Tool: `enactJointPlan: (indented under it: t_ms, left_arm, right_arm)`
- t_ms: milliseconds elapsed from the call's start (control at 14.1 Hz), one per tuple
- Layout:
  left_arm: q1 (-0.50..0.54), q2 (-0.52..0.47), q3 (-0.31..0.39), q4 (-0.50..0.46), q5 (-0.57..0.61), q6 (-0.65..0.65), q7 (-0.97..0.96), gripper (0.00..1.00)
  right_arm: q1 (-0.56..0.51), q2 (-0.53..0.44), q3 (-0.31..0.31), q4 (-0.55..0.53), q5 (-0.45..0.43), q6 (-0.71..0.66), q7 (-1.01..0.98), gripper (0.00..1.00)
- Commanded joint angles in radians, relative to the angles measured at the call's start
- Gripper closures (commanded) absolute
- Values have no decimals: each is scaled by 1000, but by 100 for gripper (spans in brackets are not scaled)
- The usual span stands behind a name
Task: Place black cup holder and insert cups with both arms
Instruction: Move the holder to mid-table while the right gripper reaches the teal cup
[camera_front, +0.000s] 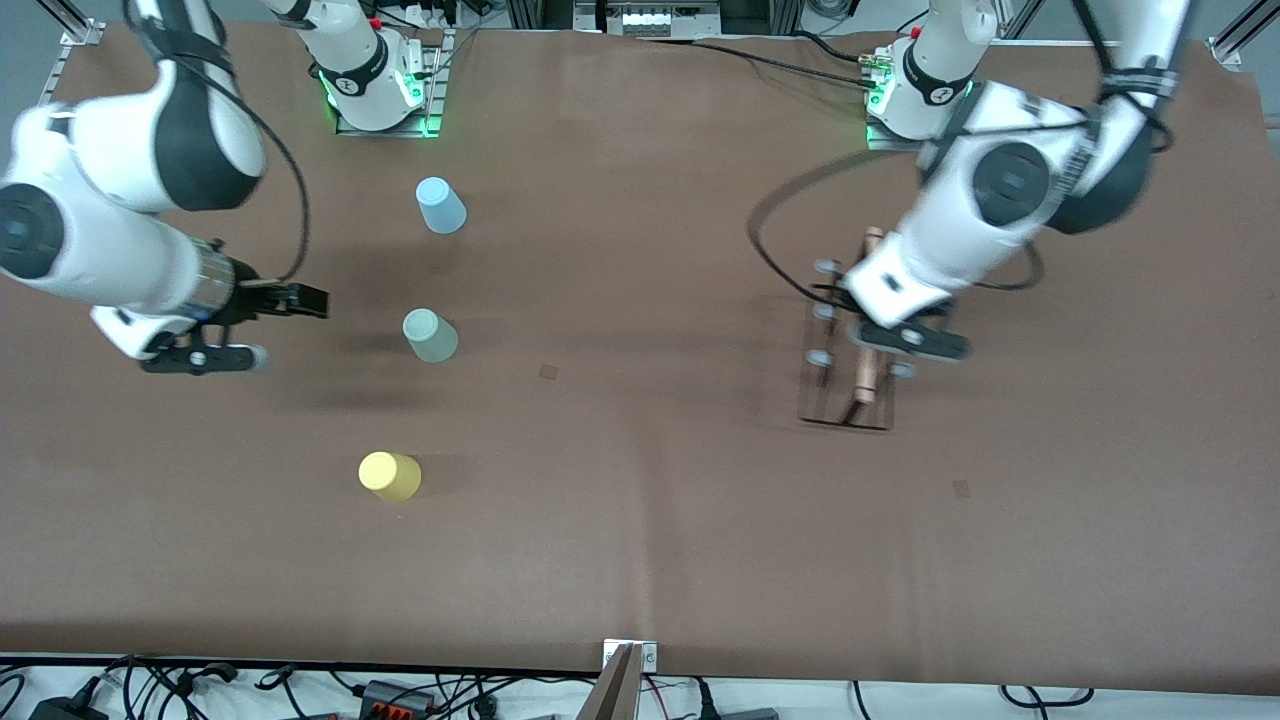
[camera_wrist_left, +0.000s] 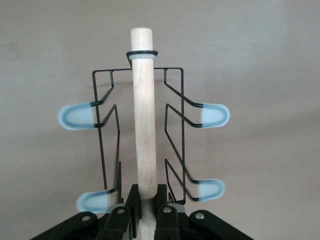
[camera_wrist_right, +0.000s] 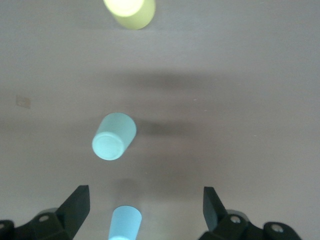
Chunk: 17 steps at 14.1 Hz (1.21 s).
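The black cup holder (camera_front: 846, 405) is at the left arm's end of the table, its wooden rod handle (camera_front: 866, 378) running lengthwise. My left gripper (camera_front: 868, 345) is shut on that rod; the left wrist view shows the fingers (camera_wrist_left: 131, 200) clamped on the rod (camera_wrist_left: 143, 115), with the wire frame and pale blue pegs (camera_wrist_left: 214, 114) past them. My right gripper (camera_front: 305, 299) is open and empty, in the air at the right arm's end. Three cups stand upside down: light blue (camera_front: 440, 205), mint green (camera_front: 430, 335) and, nearest the front camera, yellow (camera_front: 390, 476). The right wrist view shows the open gripper (camera_wrist_right: 146, 192), with the light blue cup (camera_wrist_right: 125, 225) below between its fingers.
The brown mat (camera_front: 640, 520) covers the table. Both arm bases (camera_front: 375, 85) stand at the edge farthest from the front camera. Cables (camera_front: 400, 690) lie along the edge nearest it. In the right wrist view the mint cup (camera_wrist_right: 114, 136) and yellow cup (camera_wrist_right: 130, 10) lie farther off.
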Motion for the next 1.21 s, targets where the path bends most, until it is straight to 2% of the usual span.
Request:
enactJointPlan:
  t_ms: [0,354,496,709,922,1134]
  left_arm:
    - [-1,101,-120,134,5,-33,-150,100]
    - [-192,256,-127,269,20,-22,-406,100]
    - [-259,326,-119,338,24,-20,-454,100]
    - [-299,397,-119,382,112,-16,-471,100]
    - [-332,469,-116,429,121,22,-529,100]
    - [-357,498,-113,428,124,62,-576,100]
  right_arm:
    - [49,29,-3,-9,-36,42,26,0]
    - [71,129,-2,-24,-22,140,58,0]
    - [91,150,0,-51,-20,178,86,0]
    - [100,150,0,-116,-7,232,88,0]
    - [96,144,-2,-150,59,265,88,0]
    - [102,108,0,-188,59,275,88,0]
